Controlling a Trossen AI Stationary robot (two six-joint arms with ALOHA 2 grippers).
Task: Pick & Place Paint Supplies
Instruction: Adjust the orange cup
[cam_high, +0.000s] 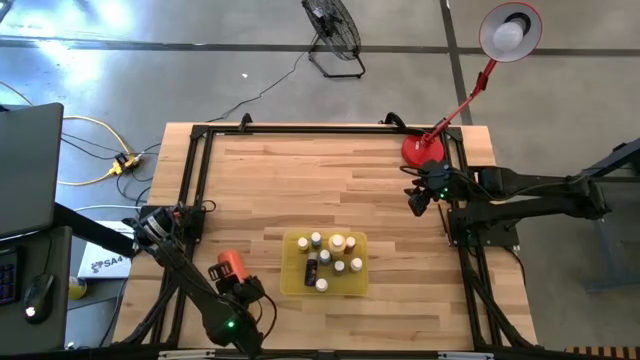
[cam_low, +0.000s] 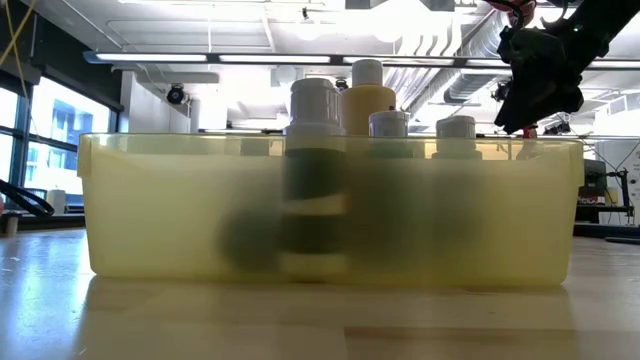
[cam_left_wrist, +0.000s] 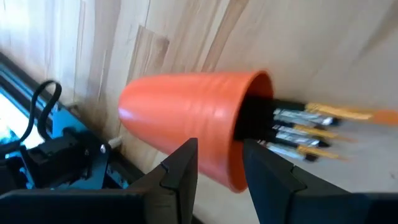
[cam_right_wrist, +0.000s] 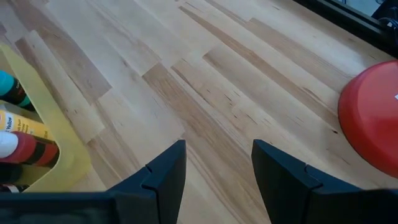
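A red cup (cam_left_wrist: 186, 112) lies on its side on the table near the front left, also in the high view (cam_high: 230, 265). Several thin paintbrushes (cam_left_wrist: 305, 134) stick out of its mouth. My left gripper (cam_left_wrist: 221, 162) comes down on the cup by the rim and is still part open. Small paint bottles (cam_high: 330, 255) with pale caps stand in the flat yellow tray (cam_high: 295, 280), which fills the low view (cam_low: 140, 220). My right gripper (cam_right_wrist: 217, 168) hangs open above bare wood at the right, holding nothing. My left gripper has nothing between its two fingers yet, slanting down from above on the cup's near side. One finger (cam_left_wrist: 183, 165) hovers above the outer wall. The other (cam_left_wrist: 261, 168) hovers by the mouth; whether it reaches inside, I cannot tell. The cup lies on its side.
A red lamp base (cam_high: 425, 150) stands at the far right, close to my right gripper (cam_high: 418, 200), and shows in the right wrist view (cam_right_wrist: 373, 118). A black frame (cam_high: 200, 180) runs round the table. Bare wood lies between the tray and the far edge.
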